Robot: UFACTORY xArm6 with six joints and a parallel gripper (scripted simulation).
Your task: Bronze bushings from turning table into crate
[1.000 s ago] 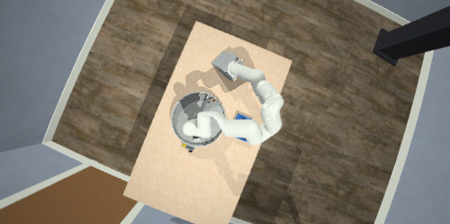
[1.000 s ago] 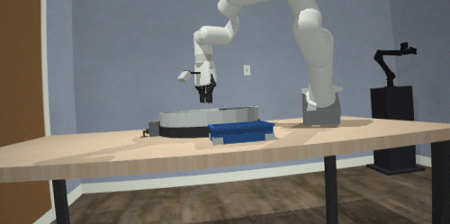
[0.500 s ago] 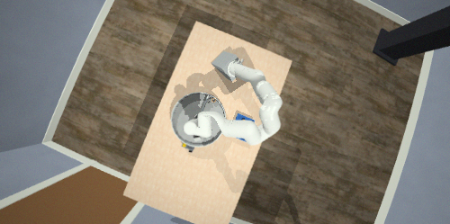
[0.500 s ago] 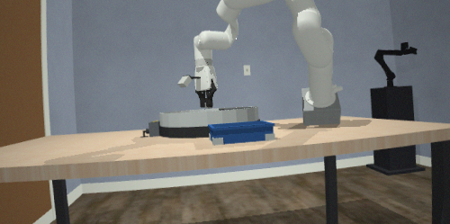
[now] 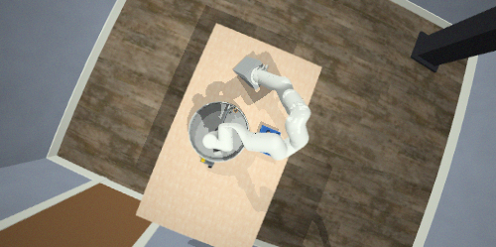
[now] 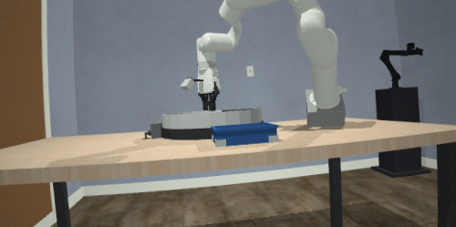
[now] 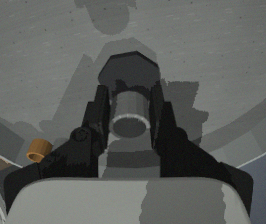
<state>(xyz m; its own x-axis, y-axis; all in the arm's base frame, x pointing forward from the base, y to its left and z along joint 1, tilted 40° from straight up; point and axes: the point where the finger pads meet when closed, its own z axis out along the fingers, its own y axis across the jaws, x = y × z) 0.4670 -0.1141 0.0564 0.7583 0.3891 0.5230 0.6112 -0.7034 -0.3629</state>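
My gripper (image 7: 129, 99) is shut on a grey, steel-coloured bushing (image 7: 131, 115), held upright between the black fingers. It hangs low over the round grey turning table (image 6: 212, 118), which also shows in the wrist view (image 7: 184, 23). In the side view the gripper (image 6: 209, 102) is just above the table's rim. A bronze bushing (image 7: 39, 149) lies at the left near the table's edge. The blue crate (image 6: 244, 133) stands on the bench in front of the turning table. In the overhead view my arm hides most of the crate (image 5: 270, 130) and part of the turning table (image 5: 214, 129).
The arm's base (image 6: 325, 117) stands on the wooden bench to the right of the crate. A small dark fitting (image 6: 148, 134) sticks out at the turning table's left side. A black stand with a camera arm (image 6: 398, 102) is behind the bench at the right.
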